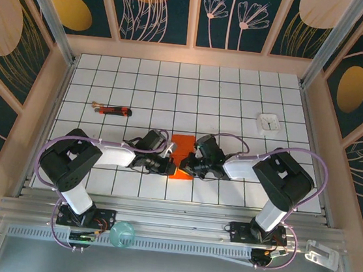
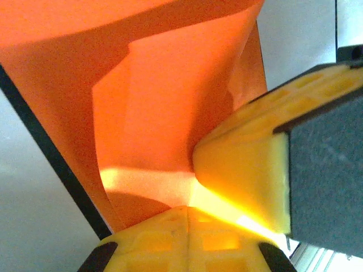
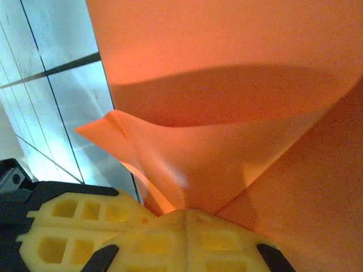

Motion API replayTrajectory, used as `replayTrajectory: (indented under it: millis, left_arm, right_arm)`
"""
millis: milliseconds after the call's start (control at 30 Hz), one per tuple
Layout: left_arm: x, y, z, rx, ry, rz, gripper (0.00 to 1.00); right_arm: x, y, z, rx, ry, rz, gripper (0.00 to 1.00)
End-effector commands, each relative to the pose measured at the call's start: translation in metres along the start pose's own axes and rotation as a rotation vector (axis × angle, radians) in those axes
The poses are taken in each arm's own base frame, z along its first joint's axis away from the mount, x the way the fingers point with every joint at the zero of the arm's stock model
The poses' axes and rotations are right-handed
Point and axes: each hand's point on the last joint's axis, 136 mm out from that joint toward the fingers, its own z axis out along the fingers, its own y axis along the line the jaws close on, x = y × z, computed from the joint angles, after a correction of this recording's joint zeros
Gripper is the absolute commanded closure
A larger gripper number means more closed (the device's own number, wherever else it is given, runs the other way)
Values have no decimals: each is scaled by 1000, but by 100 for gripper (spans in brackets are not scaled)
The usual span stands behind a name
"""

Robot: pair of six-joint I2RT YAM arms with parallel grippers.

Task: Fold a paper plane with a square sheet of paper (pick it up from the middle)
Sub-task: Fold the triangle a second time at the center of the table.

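Top external view: you have the square sheet of paper (image 1: 182, 150) at the near middle of the surface (image 1: 239, 93), set between the two grippers.
Left gripper (image 1: 169, 165): clenched on the paper's left side. In the left wrist view its yellow fingers (image 2: 147, 243) press together, with orange paper rising straight out of them.
Right gripper (image 1: 190, 167): clenched on the paper's right side. The right wrist view shows paper pinched where its fingers meet.
Paper condition: not flat. It is creased and bowed, and a pointed flap curls to the left in the right wrist view. It is not yet a dart.
Long axis: judged from above, it runs away from the arm bases toward the far wall.
Key relation: the paper lies directly between the fingertips, which nearly meet at its near end. Neither arm is nearer.
Judgement: your next crease depends on the left hold staying still while the right one moves. One arm pulling too hard would likely tear the paper or skew the centre line.
Bystanders: the red-and-black stick (image 1: 112, 109) and the small white square (image 1: 269, 122) sit well apart, farther back.
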Motion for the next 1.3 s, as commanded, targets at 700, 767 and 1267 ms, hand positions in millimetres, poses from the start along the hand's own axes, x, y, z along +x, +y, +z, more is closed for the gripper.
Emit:
replayTrajectory:
  millis: [700, 767, 1267]
  left_arm:
    - [86, 83, -1, -292, 232, -127, 100]
    - [86, 83, -1, -292, 231, -128, 100]
    - [86, 84, -3, -295, 223, -130, 100]
  right_arm:
    - [-58, -67, -19, 180, -111, 43, 100]
    - [-57, -70, -18, 189, -105, 37, 100]
    - [-90, -96, -36, 233, -157, 76, 100]
